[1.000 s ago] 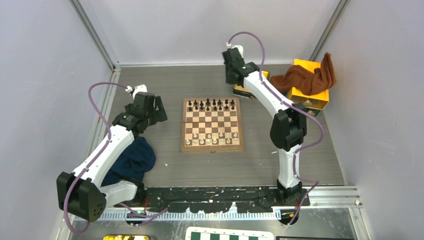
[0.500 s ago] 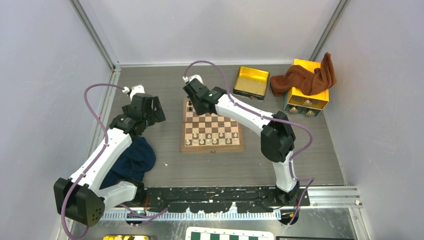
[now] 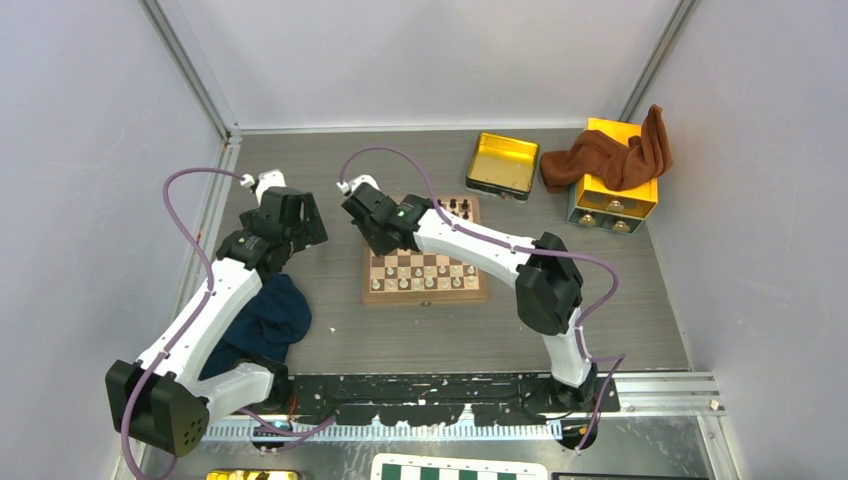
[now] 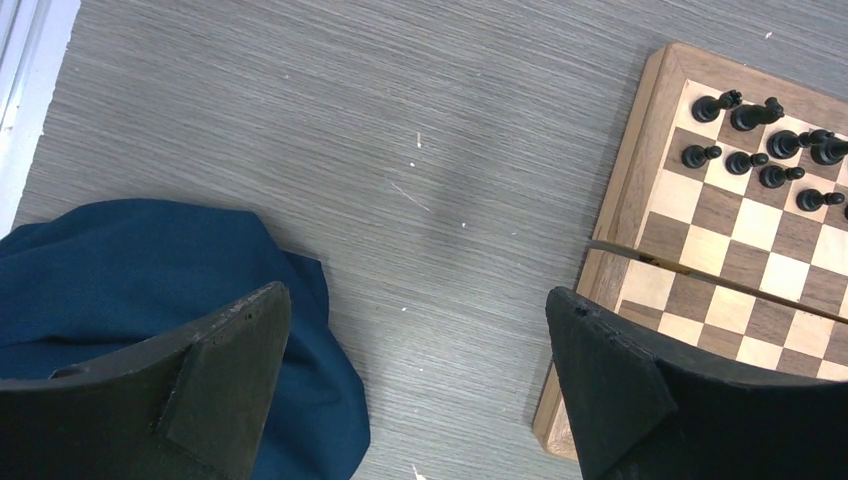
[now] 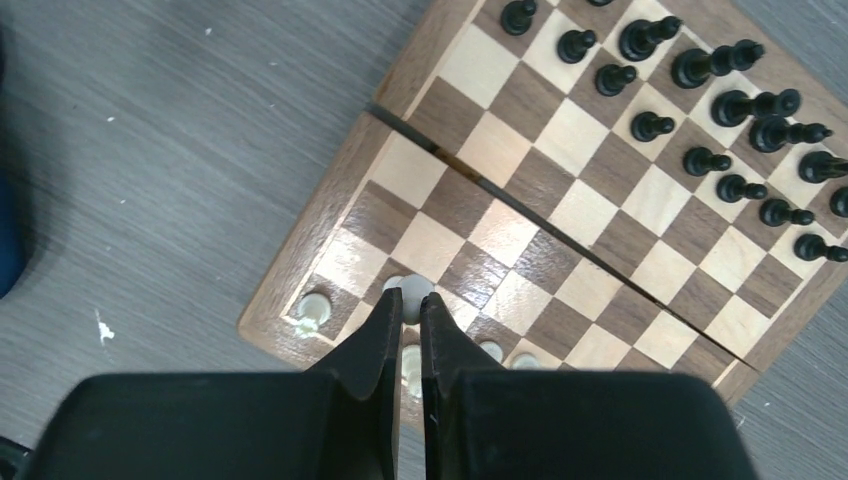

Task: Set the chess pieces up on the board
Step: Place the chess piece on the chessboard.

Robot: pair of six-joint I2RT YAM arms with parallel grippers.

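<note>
The wooden board (image 3: 425, 293) lies mid-table, partly covered by my right arm. Dark pieces (image 5: 700, 110) stand in two rows at its far side. Cream-white pieces (image 3: 430, 283) line the near side. My right gripper (image 5: 411, 300) is shut on a cream-white piece (image 5: 408, 289) and holds it over the board's near left corner, next to a white corner piece (image 5: 313, 306). It also shows in the top view (image 3: 372, 236). My left gripper (image 4: 415, 300) is open and empty over bare table left of the board (image 4: 720, 260), and shows in the top view (image 3: 290, 215).
A blue cloth (image 3: 265, 315) lies left of the board, under my left arm. A yellow metal tray (image 3: 503, 165) and a yellow box with a brown cloth (image 3: 615, 160) stand at the back right. A green-and-white checkered board (image 3: 460, 468) lies at the bottom edge.
My right arm has swung from the yellow tray at the back right across to the board's left side. The left arm has shifted slightly.
</note>
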